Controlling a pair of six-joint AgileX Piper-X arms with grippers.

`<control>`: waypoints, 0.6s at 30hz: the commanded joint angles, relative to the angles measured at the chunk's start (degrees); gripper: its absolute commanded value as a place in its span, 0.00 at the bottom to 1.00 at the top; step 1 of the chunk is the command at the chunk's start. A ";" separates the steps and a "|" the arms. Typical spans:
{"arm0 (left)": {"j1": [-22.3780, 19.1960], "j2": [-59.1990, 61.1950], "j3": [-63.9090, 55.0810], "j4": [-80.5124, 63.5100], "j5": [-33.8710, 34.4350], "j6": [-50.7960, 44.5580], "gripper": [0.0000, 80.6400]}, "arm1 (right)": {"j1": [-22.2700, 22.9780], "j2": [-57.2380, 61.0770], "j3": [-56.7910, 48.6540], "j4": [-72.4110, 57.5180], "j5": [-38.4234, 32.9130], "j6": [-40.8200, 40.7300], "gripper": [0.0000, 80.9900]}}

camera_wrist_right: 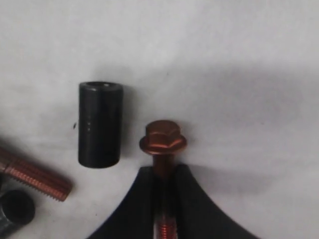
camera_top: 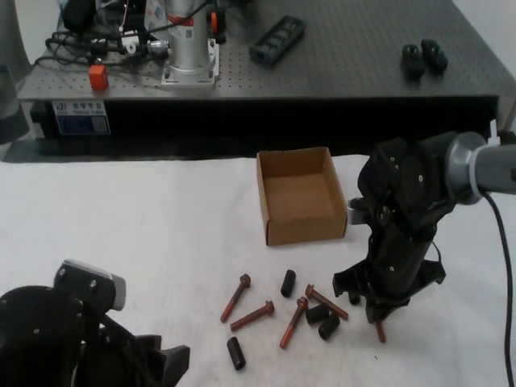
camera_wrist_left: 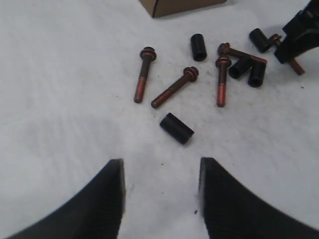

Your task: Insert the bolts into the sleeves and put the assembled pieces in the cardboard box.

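My right gripper [camera_wrist_right: 162,172] is shut on the shank of a copper bolt [camera_wrist_right: 163,138], whose hex head sticks out past the fingertips just over the white cloth. A black sleeve [camera_wrist_right: 99,124] lies right beside that bolt. In the high view this gripper [camera_top: 379,310] stands right of the scattered parts, with the bolt [camera_top: 380,330] poking out below it. My left gripper [camera_wrist_left: 159,169] is open above the cloth, and a lone black sleeve [camera_wrist_left: 177,128] lies just ahead of its fingers. Several bolts [camera_top: 252,316] and sleeves [camera_top: 288,283] lie loose. The cardboard box [camera_top: 278,230] stands open behind them.
A white cloth [camera_top: 145,234] covers the bench. Behind it runs a dark perforated table [camera_top: 339,56] with a metal post, cables, an orange block [camera_top: 97,76] and a black tray [camera_top: 276,39]. The left arm's body [camera_top: 56,339] fills the near left corner.
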 commanded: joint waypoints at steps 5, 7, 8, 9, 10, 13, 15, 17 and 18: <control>0.09 14.65 -10.62 0.07 4.97 9.40 0.43 | -0.89 -4.80 -0.22 -2.76 -0.03 -3.25 0.05; 0.09 20.86 -15.66 2.29 4.97 12.30 0.43 | -1.52 -8.40 0.04 -0.75 -0.24 -4.11 0.05; 0.09 24.08 -18.85 4.58 4.97 13.18 0.43 | -1.78 -10.12 0.56 -0.17 -0.35 -4.11 0.05; 0.09 27.41 -22.13 7.60 4.97 13.38 0.43 | -2.14 -12.30 1.42 0.50 -0.84 -4.49 0.05; 0.09 30.59 -24.93 11.11 4.97 13.35 0.43 | -2.36 -14.45 2.46 0.93 -1.77 -4.80 0.05; -0.01 38.90 -34.82 20.64 4.87 13.04 0.43 | -2.72 -20.57 5.83 1.40 -1.99 -4.95 0.05; -0.01 43.30 -40.51 24.25 4.87 14.31 0.43 | -2.72 -24.32 8.06 1.40 -1.99 -4.95 0.05; -0.01 47.56 -46.99 26.71 6.18 16.67 0.43 | -2.72 -26.96 10.40 1.40 -1.99 -4.95 0.05; -0.01 49.74 -50.39 28.15 6.38 16.68 0.43 | -2.72 -28.19 11.52 1.40 -1.99 -4.95 0.05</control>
